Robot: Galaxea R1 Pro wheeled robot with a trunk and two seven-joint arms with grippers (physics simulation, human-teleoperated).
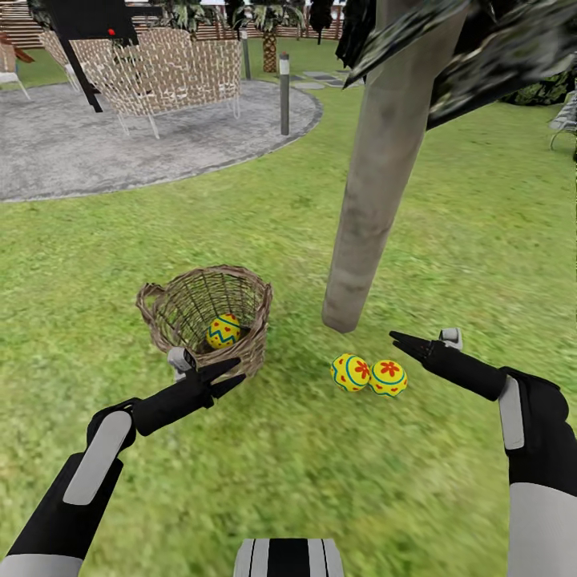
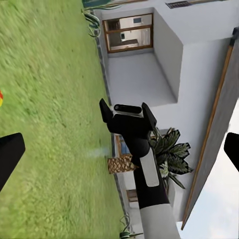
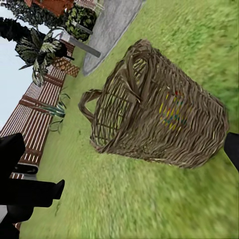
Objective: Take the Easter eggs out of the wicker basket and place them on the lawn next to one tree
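Note:
The wicker basket [image 1: 180, 308] stands on the lawn [image 1: 288, 465], left of the tree trunk [image 1: 385, 160]. One yellow Easter egg [image 1: 223, 331] lies inside it; in the right wrist view that egg [image 3: 172, 115] shows through the weave of the basket [image 3: 149, 74]. Two more eggs [image 1: 351, 373] [image 1: 388, 378] rest side by side on the grass just in front of the trunk's foot. My left gripper [image 1: 235, 371] hovers open at the basket's near rim, holding nothing. To the right of the two eggs, my right gripper [image 1: 397, 340] is open and holds nothing.
A grey gravel patio [image 1: 80, 152] with a woven chair [image 1: 160, 72] and a bollard post [image 1: 284, 92] lies behind the basket. Dark tree canopy [image 1: 513, 48] hangs overhead at the right. A white house [image 2: 149, 64] and a slat fence [image 3: 30, 124] border the garden.

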